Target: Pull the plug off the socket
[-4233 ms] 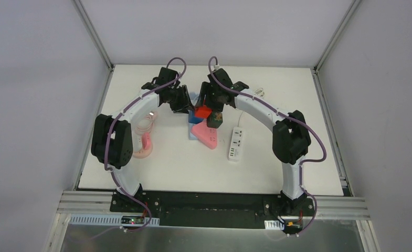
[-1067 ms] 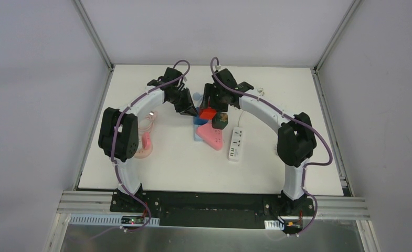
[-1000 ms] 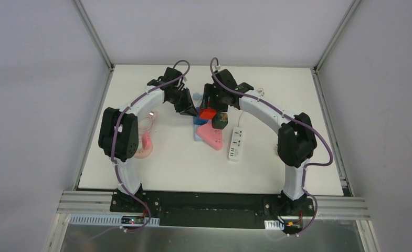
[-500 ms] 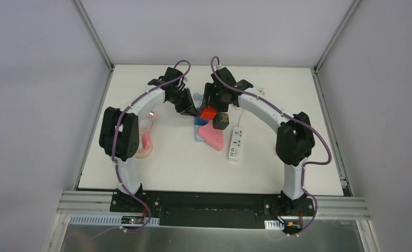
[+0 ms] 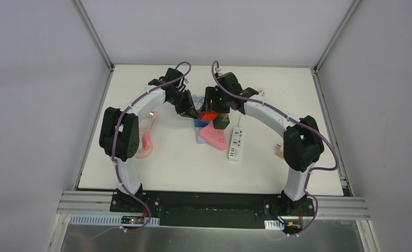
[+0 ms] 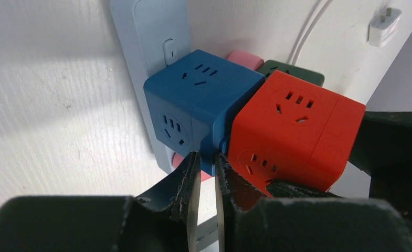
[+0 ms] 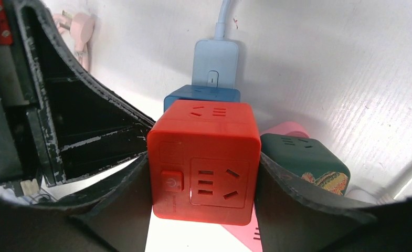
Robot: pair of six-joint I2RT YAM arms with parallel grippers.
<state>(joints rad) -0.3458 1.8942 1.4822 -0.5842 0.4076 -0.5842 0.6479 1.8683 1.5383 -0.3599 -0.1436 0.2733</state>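
Observation:
A red cube plug (image 7: 203, 157) sits against a blue cube socket (image 6: 198, 100) that stands on a light blue power strip (image 6: 151, 31). My right gripper (image 7: 203, 176) is shut on the red cube (image 5: 210, 114), one finger on each side. My left gripper (image 6: 206, 157) is shut, and its fingertips (image 6: 190, 173) press on the blue cube's lower edge beside the seam with the red cube (image 6: 298, 126). In the top view the left gripper (image 5: 192, 111) meets the right gripper (image 5: 212, 111) over the blue cube (image 5: 199, 122).
A dark green cube (image 7: 303, 160) stands on a pink strip (image 5: 212, 137) just right of the red cube. A white power strip (image 5: 235, 143) lies further right. Pink items (image 5: 143, 147) lie at the left. A white charger (image 6: 382, 23) lies behind.
The right arm's elbow has swung outward to the right and its wrist has turned a little, with the red cube still in its grip. The left arm has moved down a little and its gripper has closed further.

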